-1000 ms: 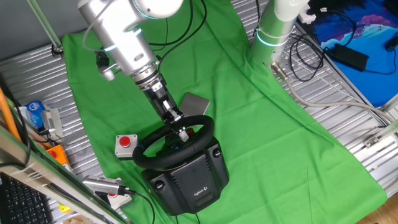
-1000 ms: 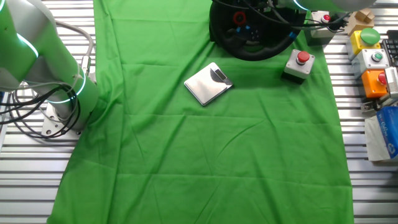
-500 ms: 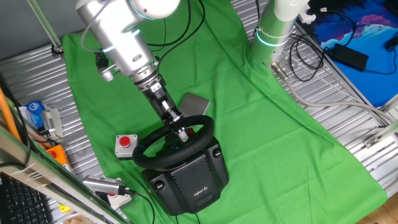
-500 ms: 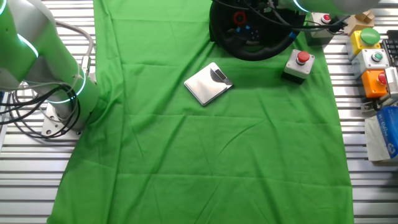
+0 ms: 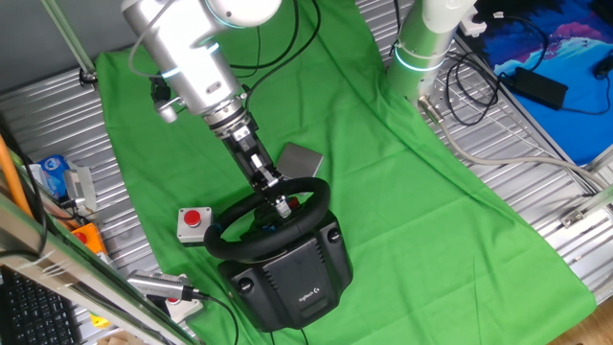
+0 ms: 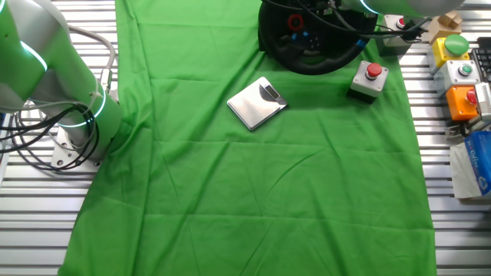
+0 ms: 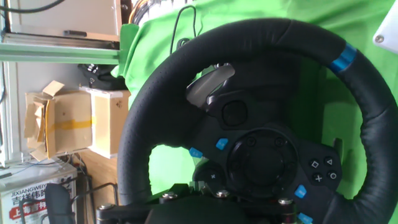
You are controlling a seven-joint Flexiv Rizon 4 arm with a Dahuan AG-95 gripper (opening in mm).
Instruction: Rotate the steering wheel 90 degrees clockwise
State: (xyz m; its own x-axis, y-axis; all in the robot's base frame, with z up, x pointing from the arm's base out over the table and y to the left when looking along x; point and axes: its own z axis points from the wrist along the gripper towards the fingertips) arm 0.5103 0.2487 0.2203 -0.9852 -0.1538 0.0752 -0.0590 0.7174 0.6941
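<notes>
Risk judged first: slipping off the rim mid-turn, or stalling short of 90 degrees, if grip sat shallow. Gripper (image 5: 283, 204) was down inside the steering wheel (image 5: 271, 222), at the rim's 12–1 o'clock from one fixed view; opening width impossible to tell, fingers hidden. Hand view filled by wheel face (image 7: 267, 124), blue rim stripe (image 7: 343, 58) at 1 o'clock. Wheel sat on green cloth (image 5: 383, 172). Beyond: red-button box (image 5: 194, 222) at wheel's 9 o'clock, grey flat device (image 6: 257, 103) at 7 o'clock in the other fixed view.

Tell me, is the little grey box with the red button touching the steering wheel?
Apart. The other fixed view shows green cloth between the grey box and the steering wheel.
</notes>
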